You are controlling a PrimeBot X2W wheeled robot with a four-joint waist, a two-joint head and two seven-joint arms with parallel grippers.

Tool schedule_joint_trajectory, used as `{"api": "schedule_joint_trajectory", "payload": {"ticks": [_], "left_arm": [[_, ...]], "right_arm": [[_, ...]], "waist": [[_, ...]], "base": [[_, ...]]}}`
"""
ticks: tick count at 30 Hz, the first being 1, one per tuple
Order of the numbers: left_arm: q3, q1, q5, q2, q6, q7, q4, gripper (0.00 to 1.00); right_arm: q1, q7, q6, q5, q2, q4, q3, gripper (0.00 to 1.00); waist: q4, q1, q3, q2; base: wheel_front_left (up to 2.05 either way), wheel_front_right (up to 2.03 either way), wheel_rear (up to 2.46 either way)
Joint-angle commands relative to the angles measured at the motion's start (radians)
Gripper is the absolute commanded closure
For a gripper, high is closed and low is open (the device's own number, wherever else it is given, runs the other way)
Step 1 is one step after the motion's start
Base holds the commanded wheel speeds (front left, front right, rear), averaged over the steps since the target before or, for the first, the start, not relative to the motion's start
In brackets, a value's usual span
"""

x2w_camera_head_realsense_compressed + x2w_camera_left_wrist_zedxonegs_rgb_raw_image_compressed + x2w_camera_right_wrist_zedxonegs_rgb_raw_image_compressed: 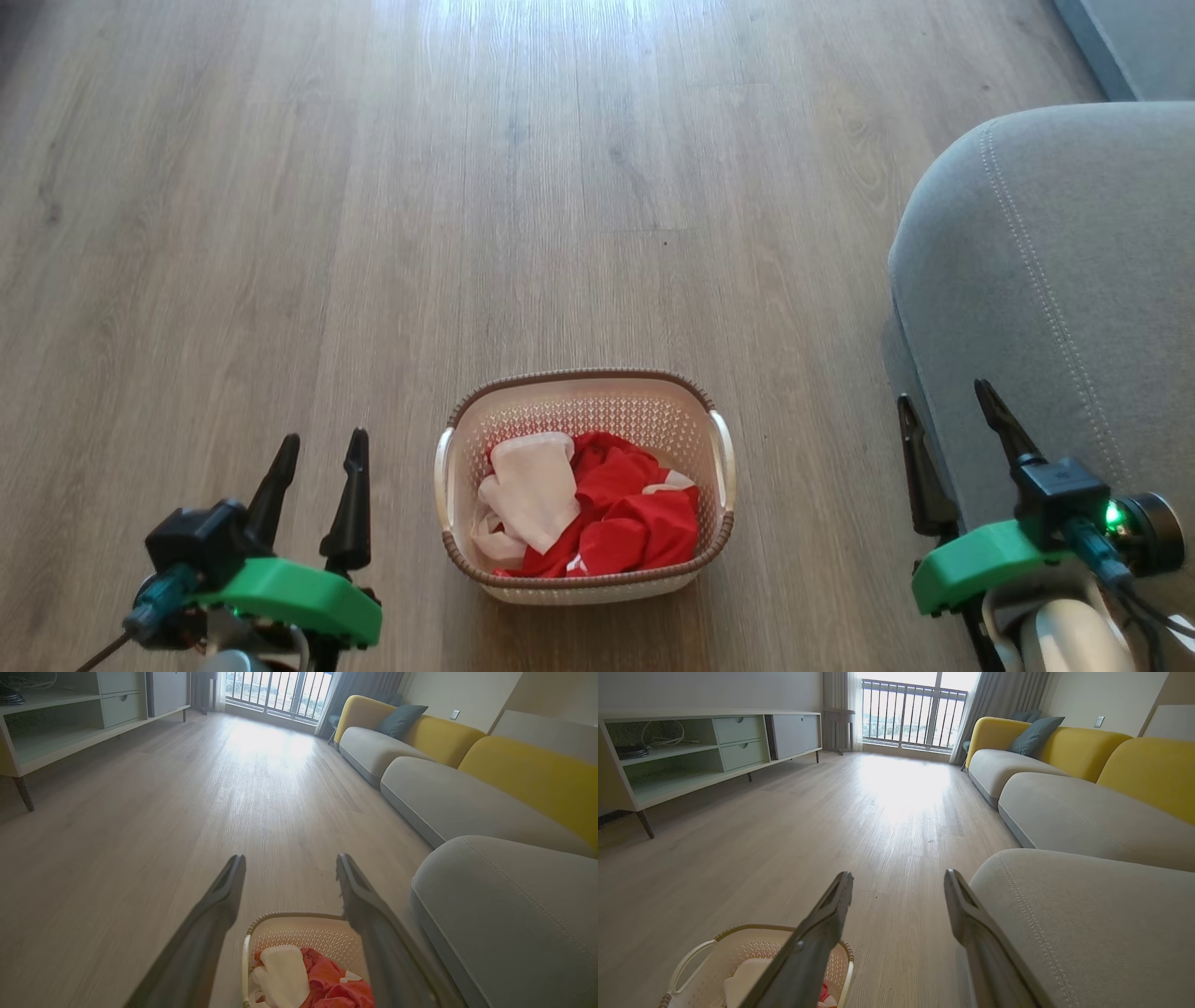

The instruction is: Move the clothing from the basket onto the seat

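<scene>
Red and white clothing [607, 509] lies crumpled in the cream basket [583, 392]. Basket stands upright on the floor. Grey seat [1055, 280] lies to its right, apart.

R gripper [897, 875] empty, fingers [819, 938] spread wide, rising from bottom edge over wood floor [859, 826]. Basket [738, 929] at lower left on floor, partly behind the left-hand finger. Clothing [745, 977] inside: mostly a cream piece, w/ a bit of red at the finger's edge. Seat [1087, 924] at lower right: grey, rounded corner, pale stitch line. Right-hand finger just beside that corner in frame. Beyond: sofa [1064, 812] w/ grey cushions & yellow backs, teal pillow [1034, 735], low cabinet [714, 746] along left wall, window [910, 716] w/ railing, glare on floor.
</scene>
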Motion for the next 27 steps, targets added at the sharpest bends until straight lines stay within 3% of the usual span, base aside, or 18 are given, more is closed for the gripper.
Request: {"api": "schedule_joint_trajectory", "payload": {"ticks": [1,10,27], "left_arm": [[0.022,-0.023,0.032,0.011,-0.001,-0.014,-0.040,0.00],[0.021,-0.020,0.138,0.012,-0.002,-0.041,-0.046,0.00],[0.034,-0.021,0.133,0.012,-0.002,-0.041,-0.039,0.00]], "right_arm": [[-0.021,-0.020,0.000,-0.036,-0.013,-0.041,0.021,0.00],[-0.017,-0.046,0.000,-0.160,-0.013,-0.052,0.025,0.00],[-0.017,-0.046,0.000,-0.136,-0.013,-0.050,0.022,0.00]], "waist": [[0.000,0.0000,0.000,0.0000],[-0.002,0.0000,0.001,0.0000],[-0.006,0.0000,0.015,0.0000]], "base": [[0.00,0.00,0.00],[0.00,0.00,0.00],[0.00,0.00,0.00]]}}
